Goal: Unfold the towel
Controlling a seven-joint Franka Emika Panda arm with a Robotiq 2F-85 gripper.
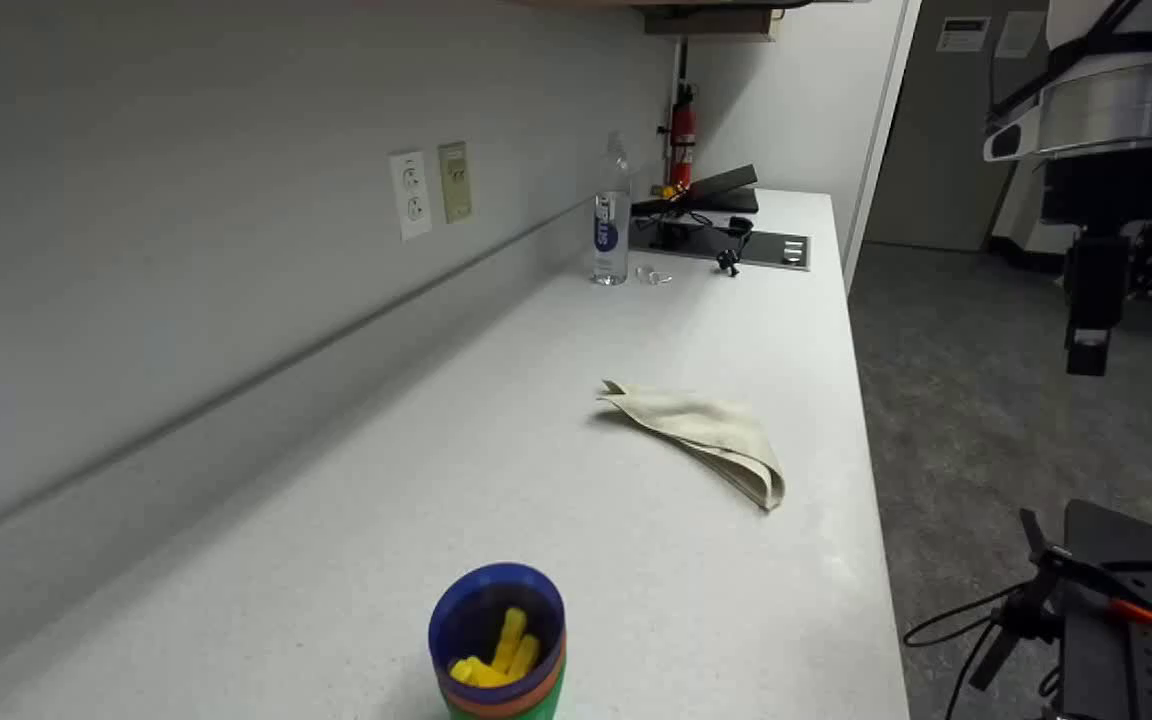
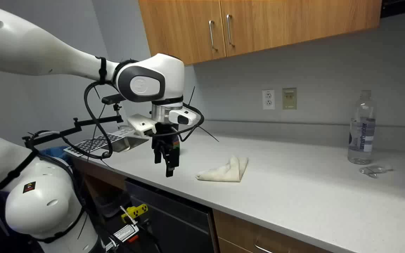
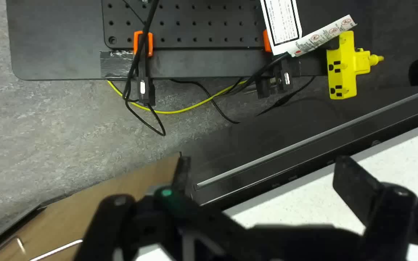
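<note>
Counter: long, white, flat. The towel lay straight on it, nearer the front edge than the back.

Arm: white, reached over toward the counter, wrist angled down.

Bottle: clear, part filled, upright, well apart from the cloth.

Towel: pale cream, folded over on itself in a narrow, rumpled wedge. Judged the unfolding not yet begun. By its look, light, limp and thin, nothing in it to break; woven face likely grippy enough for pads. Expected it to skate along as one bundle if pushed, and a sideways tug on one ply to drag the others. Slow lifting seemed the safer way.

Gripper: pointed down, raised near the front edge, well apart from the towel and not over it. Fingers spread wide, nothing held between them. Wrist view did not show the cloth.

Cups: nested stack, upright, across the towel from the bottle, touching neither.

Layered edge of the cloth: several plies together. Poor hold, I thought; a pinch there could catch all of them.

Raised corner: tip stood slightly off the surface, shadow beneath. Best hold, in my judgement: shallow pinch, top ply only. Could not tell how many layers lay under it.
</note>
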